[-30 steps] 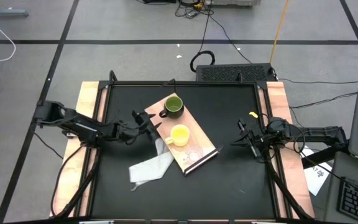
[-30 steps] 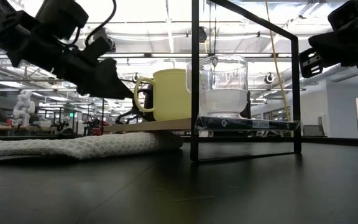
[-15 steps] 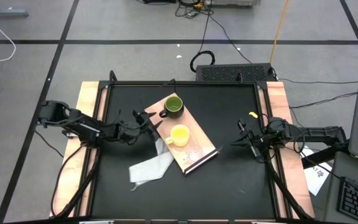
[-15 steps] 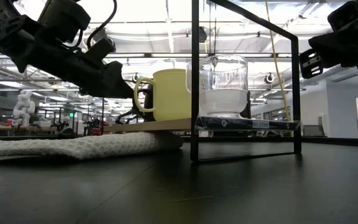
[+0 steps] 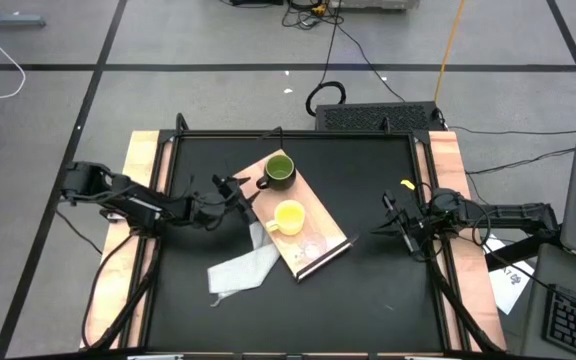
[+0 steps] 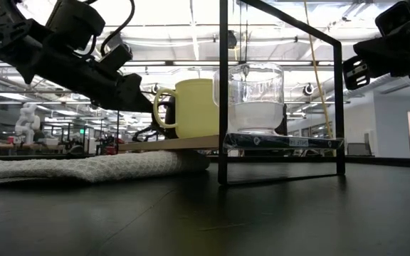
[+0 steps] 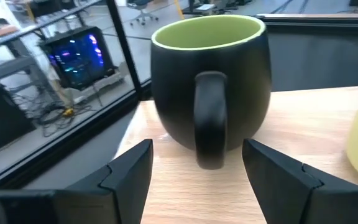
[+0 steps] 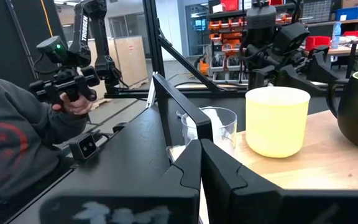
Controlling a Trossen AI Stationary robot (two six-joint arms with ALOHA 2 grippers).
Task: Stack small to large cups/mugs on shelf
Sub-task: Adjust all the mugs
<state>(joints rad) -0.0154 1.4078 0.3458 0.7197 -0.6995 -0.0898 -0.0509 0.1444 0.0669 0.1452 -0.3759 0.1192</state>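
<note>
Glossy dark mug, rounded, on pale wood shelf; left gripper fingers spread, flanking its handle. Right gripper closed, empty, near worktop's right edge.

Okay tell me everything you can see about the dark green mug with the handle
The dark olive-green handled mug looks like glazed ceramic, rounded, nearly black outside with a lighter green inside and rim, and it appears empty. It stands upright at one end of the flat light-wood board, apart from the bright yellow handled mug beside it. Its thick loop handle faces the left gripper, whose open fingers sit either side of the handle without touching it. Nothing but the board touches the mug.
</note>
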